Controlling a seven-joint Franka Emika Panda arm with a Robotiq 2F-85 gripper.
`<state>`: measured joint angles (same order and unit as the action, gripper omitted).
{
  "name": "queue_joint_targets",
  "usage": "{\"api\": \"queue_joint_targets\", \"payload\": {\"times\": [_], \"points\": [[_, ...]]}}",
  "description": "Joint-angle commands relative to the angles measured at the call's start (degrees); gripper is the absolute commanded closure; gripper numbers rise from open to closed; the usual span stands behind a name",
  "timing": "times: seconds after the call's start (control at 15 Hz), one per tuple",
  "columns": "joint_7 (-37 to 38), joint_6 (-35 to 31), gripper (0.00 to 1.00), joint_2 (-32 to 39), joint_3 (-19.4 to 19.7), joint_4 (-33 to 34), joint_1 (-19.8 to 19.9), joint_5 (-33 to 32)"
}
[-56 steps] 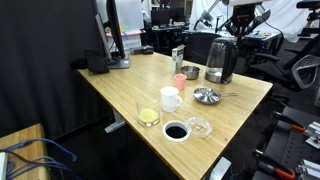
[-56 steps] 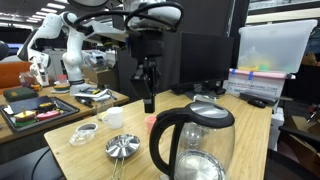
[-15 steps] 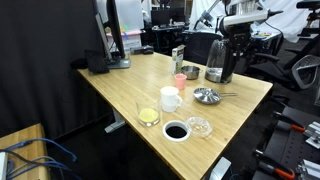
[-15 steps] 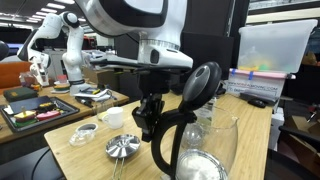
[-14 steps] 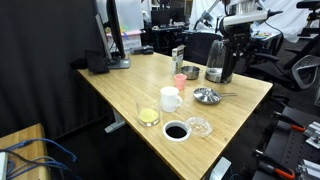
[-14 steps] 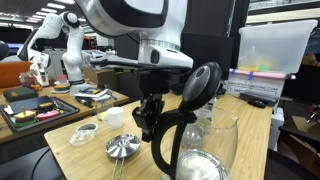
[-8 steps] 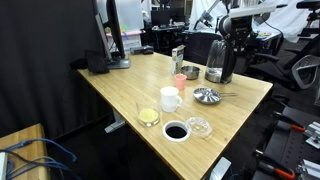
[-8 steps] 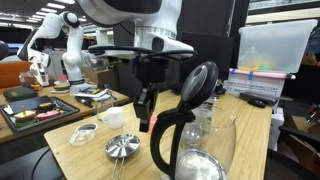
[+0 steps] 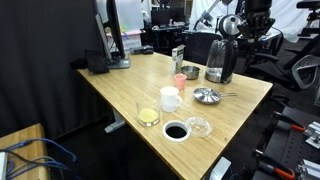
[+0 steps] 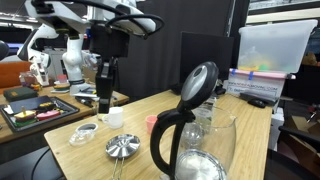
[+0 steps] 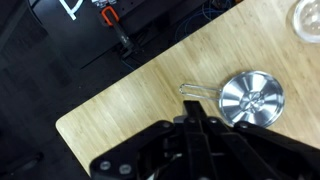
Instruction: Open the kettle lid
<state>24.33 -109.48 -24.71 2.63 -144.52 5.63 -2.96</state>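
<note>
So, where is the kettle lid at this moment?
In an exterior view the lid stands tipped up over the kettle, in the right foreground, with the metal dish to its left.

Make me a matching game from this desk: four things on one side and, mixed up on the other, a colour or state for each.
Things:
1. kettle lid
2. metal dish
3. mug
4. small cup

Colour or state:
A. pink
B. white
C. swung up, open
D. shiny, lying flat

Pairs: 1-C, 2-D, 3-B, 4-A.
</note>
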Motion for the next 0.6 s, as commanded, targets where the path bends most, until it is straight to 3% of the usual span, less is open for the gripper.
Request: {"api": "queue_joint_targets", "payload": {"times": [0.0,0.07,0.13,0.2,0.4,0.53], "points": [[-7.7,4.9,1.0,-6.4,-1.0,-2.1,-1.3,1.4],[-9.5,7.0,0.74,-8.1,-1.0,-2.4,-1.8,1.7],[-11.1,8.8,0.73,-9.5,-1.1,-2.6,-2.2,1.9],[-7.7,6.9,0.93,-7.1,-1.9,-1.5,-1.1,1.3],[-9.9,8.4,0.74,-9.8,-1.9,-2.5,-1.5,1.5],[-10.1,8.4,0.73,-9.6,-1.9,-2.7,-1.5,1.5]]}}
